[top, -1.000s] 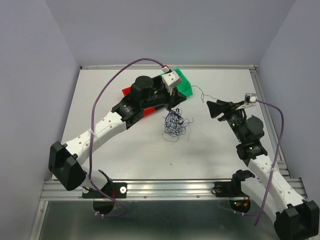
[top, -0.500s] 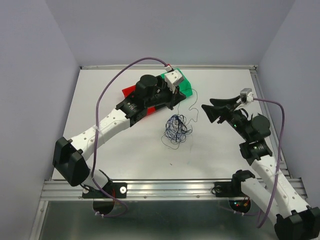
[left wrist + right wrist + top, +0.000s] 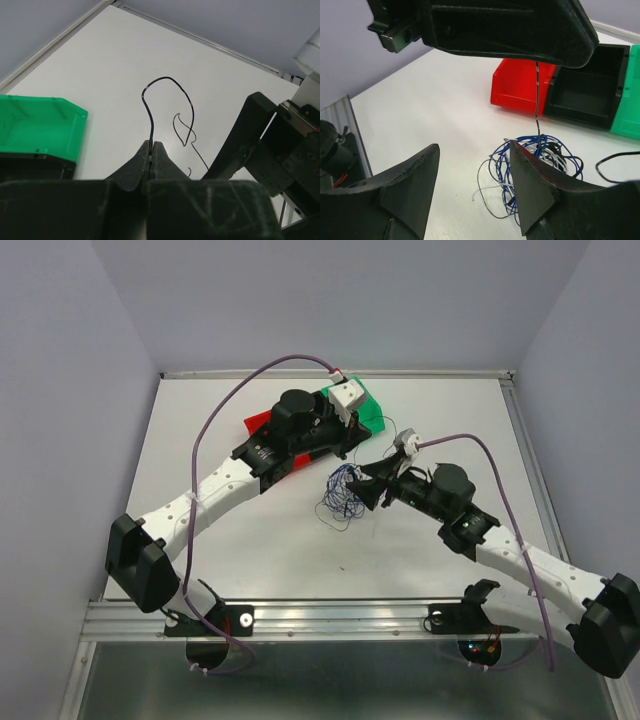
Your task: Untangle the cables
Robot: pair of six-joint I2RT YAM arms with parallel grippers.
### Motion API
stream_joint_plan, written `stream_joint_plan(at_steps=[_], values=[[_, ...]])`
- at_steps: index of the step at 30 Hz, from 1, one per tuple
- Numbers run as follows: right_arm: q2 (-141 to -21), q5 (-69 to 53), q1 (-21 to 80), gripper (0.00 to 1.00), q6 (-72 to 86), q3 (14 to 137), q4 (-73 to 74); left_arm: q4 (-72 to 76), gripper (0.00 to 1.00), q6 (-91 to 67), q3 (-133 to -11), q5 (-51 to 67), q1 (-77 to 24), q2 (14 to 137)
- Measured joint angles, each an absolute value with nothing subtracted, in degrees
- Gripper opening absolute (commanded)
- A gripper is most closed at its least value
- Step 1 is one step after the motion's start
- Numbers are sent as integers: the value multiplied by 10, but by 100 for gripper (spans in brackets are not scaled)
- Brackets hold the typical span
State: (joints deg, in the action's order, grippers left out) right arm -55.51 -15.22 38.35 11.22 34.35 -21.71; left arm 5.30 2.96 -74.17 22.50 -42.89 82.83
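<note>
The cables are a loose clump (image 3: 343, 495) of thin blue, black and whitish wires on the white table, also seen in the right wrist view (image 3: 542, 155). My left gripper (image 3: 347, 447) is above the clump, shut on one black strand (image 3: 150, 115). The strand loops out past the tips and hangs down into the clump (image 3: 536, 95). My right gripper (image 3: 366, 491) is open and empty at the clump's right edge, well above the table. In its wrist view (image 3: 474, 150) the clump lies partly behind one finger (image 3: 532, 185).
A red bin (image 3: 260, 423), a black bin (image 3: 585, 95) and a green bin (image 3: 367, 407) stand in a row behind the clump, partly under my left arm. The green bin (image 3: 40, 125) also shows in the left wrist view. The table's back rim (image 3: 430, 373) runs behind.
My right arm has swung left from the table's right side to the clump, gripper open. My left gripper has stayed almost still, holding the black strand. The clump has shifted a little.
</note>
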Motion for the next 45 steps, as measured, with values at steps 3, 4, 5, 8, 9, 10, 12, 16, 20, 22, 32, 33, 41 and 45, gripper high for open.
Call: stream_joint_plan(at_steps=[3,4,5,8,9,10,12,16,20,22,32,33,41,45], values=[[-582,-117,399,61,99,346,-229,53,0,29,-742,227,-429,828],[-593,-102,402,61,96,346,-235,53,0,29,-742,229,-429,828],[-605,-85,405,61,92,347,-240,53,0,29,-742,230,-429,828],[-626,-46,409,62,85,347,-253,53,0,29,-742,234,-429,828],[-630,-38,410,62,83,347,-257,53,0,29,-742,234,-429,828],[-633,-28,410,61,80,347,-265,53,0,29,-742,235,-429,828],[-638,-19,411,59,76,347,-283,53,0,27,-742,238,-429,828],[-658,-9,413,51,70,347,-325,53,0,25,-742,248,-429,827],[-695,0,414,50,66,347,-363,52,0,24,-742,253,-429,827],[-721,1,414,48,67,347,-385,51,0,24,-742,254,-429,825],[-850,66,417,40,133,334,-433,6,0,38,-768,207,-426,768],[-852,82,417,39,144,328,-433,1,0,47,-790,189,-427,762],[-803,154,417,45,202,306,-387,-16,0,104,-918,69,-426,710],[-748,197,417,42,218,280,-347,-16,0,119,-932,42,-426,688]])
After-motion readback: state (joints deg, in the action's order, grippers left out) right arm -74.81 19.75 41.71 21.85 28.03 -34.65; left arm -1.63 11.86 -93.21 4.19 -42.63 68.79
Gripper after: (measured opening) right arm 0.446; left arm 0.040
